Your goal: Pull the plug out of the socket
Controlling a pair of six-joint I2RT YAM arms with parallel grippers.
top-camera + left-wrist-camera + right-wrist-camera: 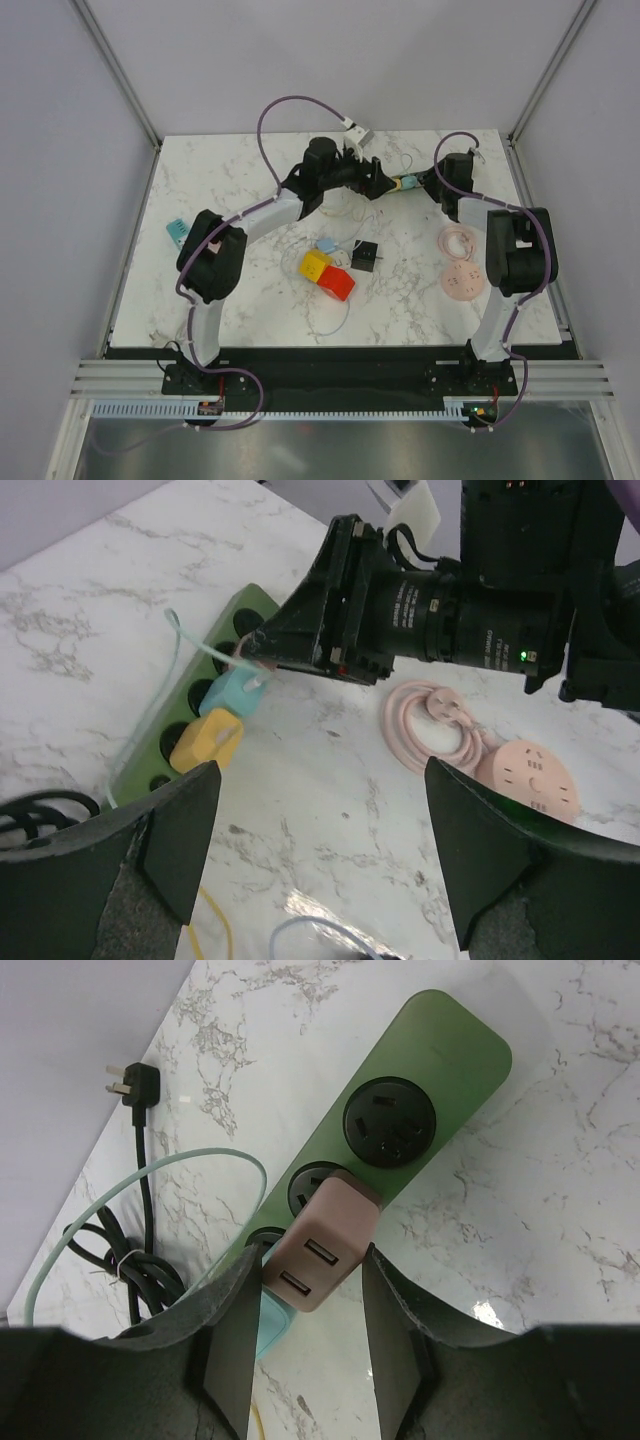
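A green power strip (440, 1050) lies at the back of the table and also shows in the left wrist view (235, 615). A pink USB plug (320, 1245) sits in its second socket. A teal plug (272, 1320) and a yellow plug (207, 738) sit further along the strip. My right gripper (313, 1260) is over the strip, and its two fingers press the pink plug's sides. My left gripper (320, 770) is open and empty, hovering above bare marble just beside the strip. In the top view the two grippers meet at the strip (400, 183).
A pink round socket (463, 280) with a coiled pink cord (430, 720) lies to the right. Yellow (315, 264), red (337, 285) and black (366, 256) cube sockets lie mid-table. A black cable with its plug (140, 1085) lies behind the strip. A teal item (177, 231) lies left.
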